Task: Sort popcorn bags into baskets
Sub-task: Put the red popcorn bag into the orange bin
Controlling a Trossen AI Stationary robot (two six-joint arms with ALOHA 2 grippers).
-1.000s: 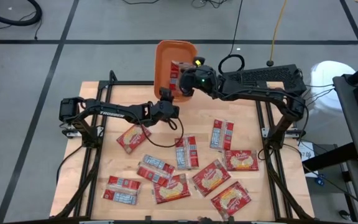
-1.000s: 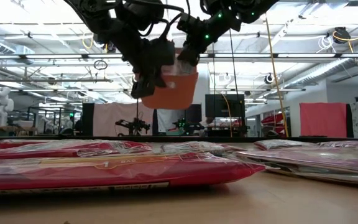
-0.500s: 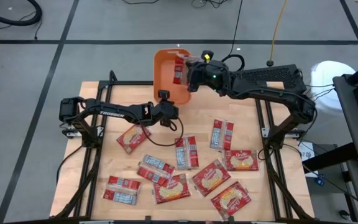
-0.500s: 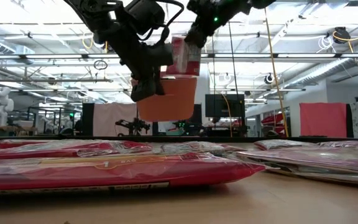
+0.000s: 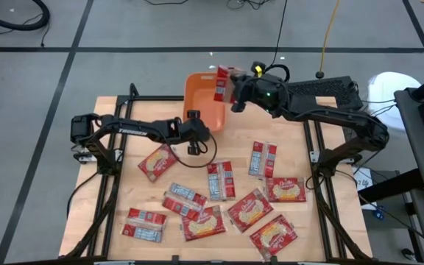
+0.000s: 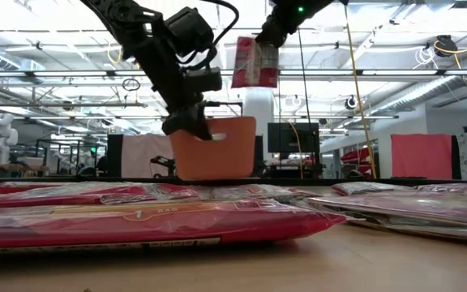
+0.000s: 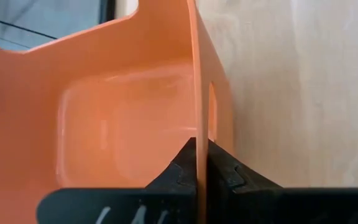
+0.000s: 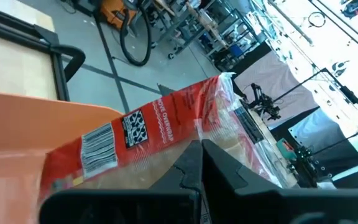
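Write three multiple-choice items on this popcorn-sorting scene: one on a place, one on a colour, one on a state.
1. Where is the packet that the right hand holds?
A. Flat on the table
B. In the air, above the bin's far end
C. On the floor

2. What colour is the bin?
A. Orange
B. Blue
C. Green

3. What is the left hand doing?
A. Hanging open above the packets
B. Shut on a packet
C. Shut on the bin's wall

Answers: 1 B, the low view shows it hanging above the bin; 2 A, orange in every view; 3 C, the left wrist view shows the wall pinched between its fingers.
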